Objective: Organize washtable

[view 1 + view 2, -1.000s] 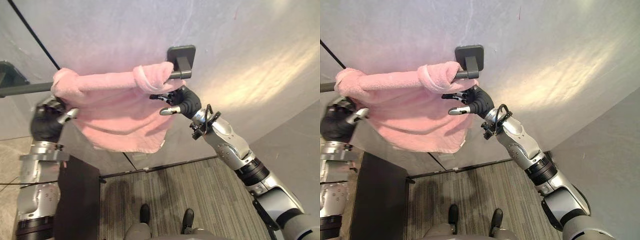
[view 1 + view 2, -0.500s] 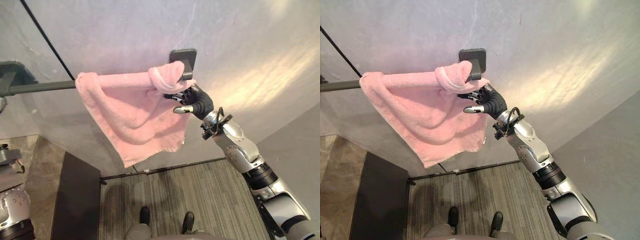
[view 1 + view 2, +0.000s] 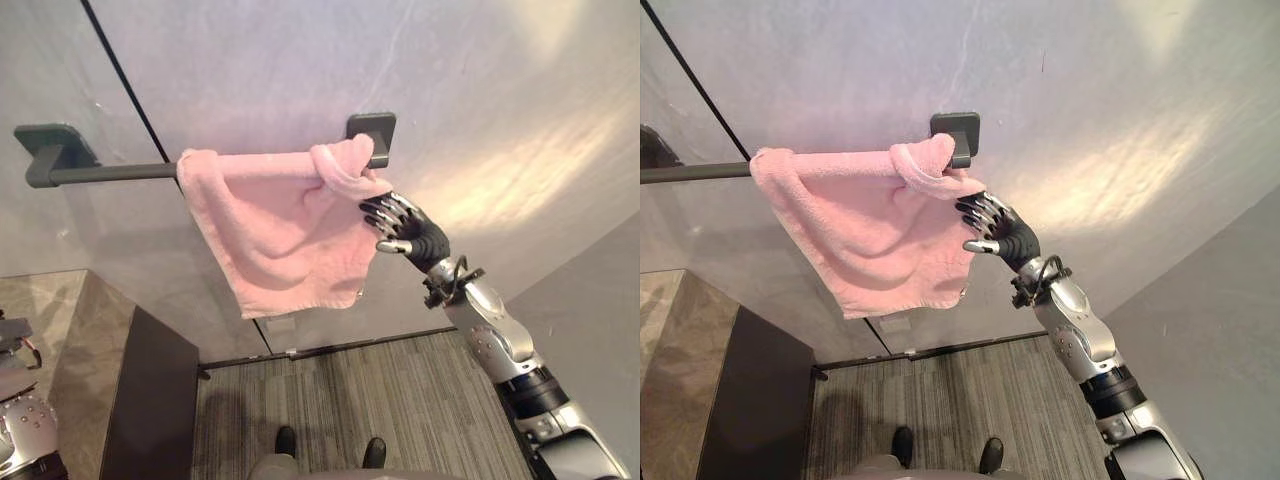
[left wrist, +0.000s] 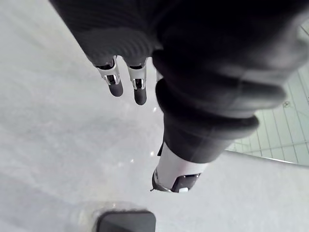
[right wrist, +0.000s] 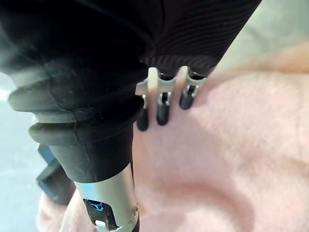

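A pink towel [image 3: 285, 230] hangs bunched over the right half of a dark wall bar [image 3: 110, 173], with a rolled fold by the right bracket [image 3: 372, 130]. My right hand [image 3: 405, 225] is raised beside the towel's right edge. Its fingers are relaxed and open and hold nothing. In the right wrist view its fingertips [image 5: 161, 113] hover just over the pink cloth [image 5: 227, 145]. My left hand [image 4: 176, 171] is raised at my left side, away from the towel. Its fingers [image 4: 115, 84] are loose before a bare grey wall and hold nothing.
The bar's left bracket [image 3: 45, 150] is fixed to the grey wall. A stone-look counter top [image 3: 60, 330] with a black front panel [image 3: 150, 400] stands at the lower left. Striped grey carpet [image 3: 350, 390] lies below.
My left hand has let go of the towel's left end and moved away to the left. The towel now hangs free. My right hand has drawn back slightly from it. The camera has shifted.
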Controlling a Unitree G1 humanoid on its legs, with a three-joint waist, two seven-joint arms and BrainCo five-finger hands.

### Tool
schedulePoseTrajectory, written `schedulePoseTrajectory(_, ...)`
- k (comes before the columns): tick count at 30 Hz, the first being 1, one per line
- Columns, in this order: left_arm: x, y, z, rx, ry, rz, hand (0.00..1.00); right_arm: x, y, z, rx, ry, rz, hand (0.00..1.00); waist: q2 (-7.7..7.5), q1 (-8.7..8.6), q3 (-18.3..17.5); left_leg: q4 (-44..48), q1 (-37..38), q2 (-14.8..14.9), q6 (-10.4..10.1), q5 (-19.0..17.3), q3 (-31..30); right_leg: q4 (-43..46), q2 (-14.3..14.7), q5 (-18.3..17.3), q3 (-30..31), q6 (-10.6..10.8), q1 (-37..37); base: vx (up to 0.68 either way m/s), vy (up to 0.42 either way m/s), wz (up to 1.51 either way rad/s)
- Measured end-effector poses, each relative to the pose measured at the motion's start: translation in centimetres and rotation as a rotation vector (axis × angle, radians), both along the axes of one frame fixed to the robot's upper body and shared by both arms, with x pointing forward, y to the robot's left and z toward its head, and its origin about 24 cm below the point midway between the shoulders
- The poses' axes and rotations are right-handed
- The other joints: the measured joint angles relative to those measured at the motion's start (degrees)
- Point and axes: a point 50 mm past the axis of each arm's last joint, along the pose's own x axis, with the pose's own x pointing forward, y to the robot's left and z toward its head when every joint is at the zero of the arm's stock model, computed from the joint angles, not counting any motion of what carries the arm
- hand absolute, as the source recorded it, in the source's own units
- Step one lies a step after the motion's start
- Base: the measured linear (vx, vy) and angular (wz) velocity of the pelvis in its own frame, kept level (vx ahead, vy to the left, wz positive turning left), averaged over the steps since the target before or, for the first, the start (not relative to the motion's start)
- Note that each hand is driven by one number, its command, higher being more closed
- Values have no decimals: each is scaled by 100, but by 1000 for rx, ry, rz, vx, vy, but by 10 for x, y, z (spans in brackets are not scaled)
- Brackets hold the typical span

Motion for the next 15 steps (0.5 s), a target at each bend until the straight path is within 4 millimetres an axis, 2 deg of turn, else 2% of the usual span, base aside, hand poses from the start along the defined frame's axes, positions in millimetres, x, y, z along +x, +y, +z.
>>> schedulePoseTrajectory(1, -1, 3, -3, -11, 8, 11, 0, -3, -7, -15, 1, 58, -38, 0, 12, 0, -69, 0, 16, 0, 0, 0, 1, -1, 0, 0, 0, 0, 11, 0, 0, 0)
schedulePoseTrajectory(3, -5, 7, -5, -23, 14, 32, 0, -6, -18, -31, -18, 119, -87, 0, 28, -5, -131, -1, 36, -1, 0, -1, 12, -6, -1, -1, 8, 0, 19, -10, 0, -2)
schedulePoseTrajectory(4, -10, 11, -4, -24, 7, 53, 0, -11, -33, -45, -24, 170, -151, 0, 40, -5, -143, -1, 88, 0, -2, -3, 34, -27, -1, -2, 17, -1, 81, 0, 0, 0)
schedulePoseTrajectory(7, -16, 19, -6, -26, 26, 85, 0, -17, -60, -62, -32, 244, -279, 0, 71, -5, -244, -1, 104, 24, -32, -27, 46, -127, -2, -6, 37, -26, 104, -37, -8, -3)
schedulePoseTrajectory(8, -16, 24, -8, -32, 48, 99, 0, -18, -80, -70, -38, 285, -380, 0, 108, 0, -283, 0, 105, 27, -34, -28, 47, -142, -2, 3, 47, -28, 102, 0, 0, 0)
schedulePoseTrajectory(11, -17, 30, -3, -13, 62, 111, 0, -22, -111, -73, -33, 318, -551, 0, 146, 0, -305, 1, 109, 30, -35, -28, 52, -144, 0, 26, 55, -7, 101, 0, 0, 0)
schedulePoseTrajectory(14, -17, 32, 6, 23, 56, 116, 0, -27, -145, -66, 0, 308, -760, 0, 184, 2, -330, 31, 163, 31, -34, -28, 69, -149, -1, 69, 83, 7, 143, 0, -1, -4)
schedulePoseTrajectory(15, -17, 32, 7, 26, 54, 118, 0, -27, -150, -62, 14, 293, -805, 0, 205, -7, -344, 33, 186, 31, -34, -28, 70, -152, -1, 71, 88, 8, 189, 9, 0, -5)
